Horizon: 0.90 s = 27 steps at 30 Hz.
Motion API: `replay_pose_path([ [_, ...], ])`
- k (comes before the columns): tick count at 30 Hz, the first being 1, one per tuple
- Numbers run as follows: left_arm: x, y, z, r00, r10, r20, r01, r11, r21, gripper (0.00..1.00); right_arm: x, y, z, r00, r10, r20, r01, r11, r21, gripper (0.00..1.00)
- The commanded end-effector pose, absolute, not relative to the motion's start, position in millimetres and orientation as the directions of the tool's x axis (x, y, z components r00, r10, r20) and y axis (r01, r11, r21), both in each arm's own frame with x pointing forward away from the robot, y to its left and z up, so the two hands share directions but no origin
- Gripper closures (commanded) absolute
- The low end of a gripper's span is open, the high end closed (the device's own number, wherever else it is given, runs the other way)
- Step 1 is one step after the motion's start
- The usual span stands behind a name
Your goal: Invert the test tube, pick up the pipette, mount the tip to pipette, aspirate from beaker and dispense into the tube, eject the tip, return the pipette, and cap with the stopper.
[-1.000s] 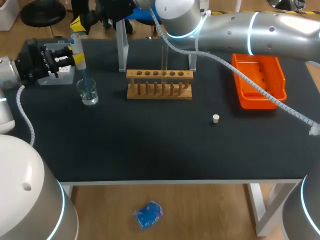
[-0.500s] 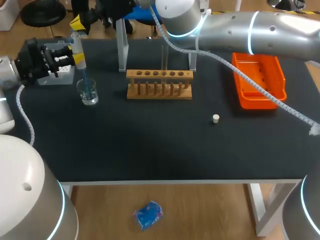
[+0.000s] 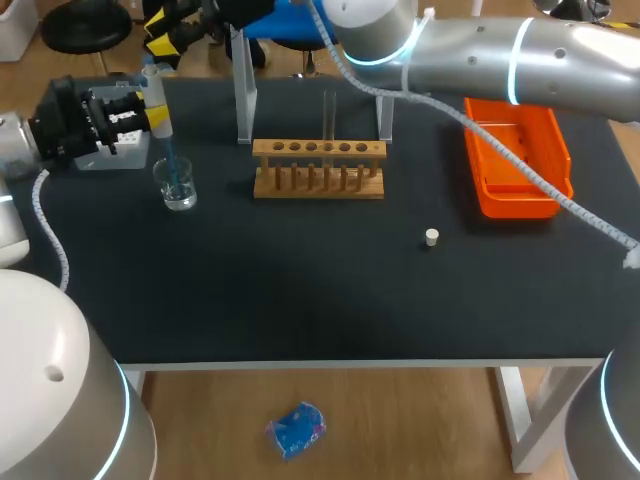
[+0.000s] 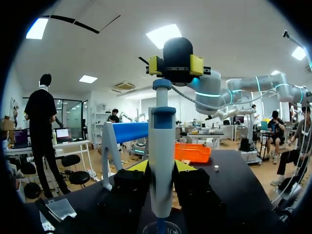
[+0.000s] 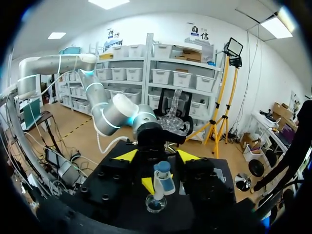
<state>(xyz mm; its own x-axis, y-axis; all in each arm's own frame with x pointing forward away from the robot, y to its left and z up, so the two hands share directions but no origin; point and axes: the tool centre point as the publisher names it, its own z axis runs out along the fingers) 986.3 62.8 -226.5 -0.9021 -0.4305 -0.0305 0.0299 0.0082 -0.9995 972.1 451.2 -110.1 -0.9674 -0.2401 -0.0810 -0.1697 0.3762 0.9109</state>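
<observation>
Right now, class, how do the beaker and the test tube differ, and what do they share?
The beaker is short and wide; the test tube is tall and thin. The beaker stands on the table; the test tube stands upright in the wooden rack. The tip of the pipette dips into the beaker; nothing reaches into the test tube. Both are clear and uncapped.

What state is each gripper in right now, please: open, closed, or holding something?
Left gripper: shut on the pipette, over the beaker.
Right gripper: open, holding nothing.
</observation>
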Motion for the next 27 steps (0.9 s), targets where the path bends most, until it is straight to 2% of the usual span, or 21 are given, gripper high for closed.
replay_pose_path([
  [1,986,63,-226,-0.902,-0.431,-0.031,0.030,0.008,-1.000,1.00,954,425,-102,-0.971,-0.225,-0.078,-0.165,0.397,0.903,0.00],
  [13,986,63,-226,-0.902,-0.431,-0.031,0.030,0.008,-1.000,1.00,912,370,-118,-0.967,-0.247,-0.065,-0.164,0.404,0.900,0.00],
  [27,986,63,-226,-0.902,-0.431,-0.031,0.030,0.008,-1.000,1.00,897,326,-164,-0.960,-0.265,-0.087,-0.207,0.469,0.858,0.00],
])
